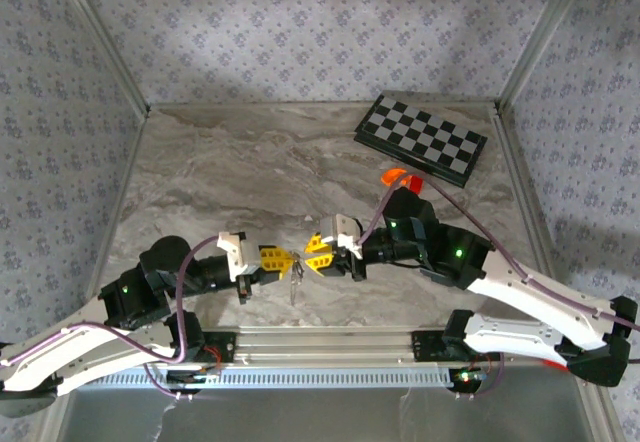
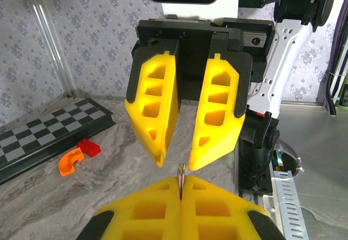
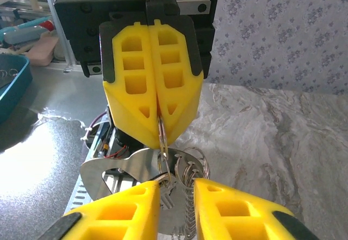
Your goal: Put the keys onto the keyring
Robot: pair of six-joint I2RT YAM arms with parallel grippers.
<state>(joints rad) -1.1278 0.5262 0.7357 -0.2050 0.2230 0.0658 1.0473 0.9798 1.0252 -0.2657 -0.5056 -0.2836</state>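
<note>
**Left hand pinches the keyring, right hand stands open by the keys**

At the left of the counter [image 1: 250,172], the left hand [image 1: 278,259] reaches toward the middle with its yellow fingers pressed together. From the right wrist camera, the two fingers meet tip to tip on the keyring [image 3: 162,134], a thin wire loop that comes out of the seam between them and hangs down. From the left wrist camera, only a sliver of the ring's edge shows in that seam.

Just below the pinch hangs a bunch made up of a flat silver key [image 3: 122,169] and a few more wire rings beside it. From above, the bunch dangles between the two hands, near the front edge of the counter. Whether the key is already threaded on the ring cannot be told.

The right hand [image 1: 320,254] faces the left one, tip to tip. Its fingers are apart with a narrow gap, close by the hanging bunch. Whether they touch the metal cannot be told.

Further right and back on the counter are an orange curved piece [image 1: 394,176] and a red block [image 2: 88,147] just beside it. Behind them, a folded chessboard [image 1: 422,138] lies near the far right corner.
</note>
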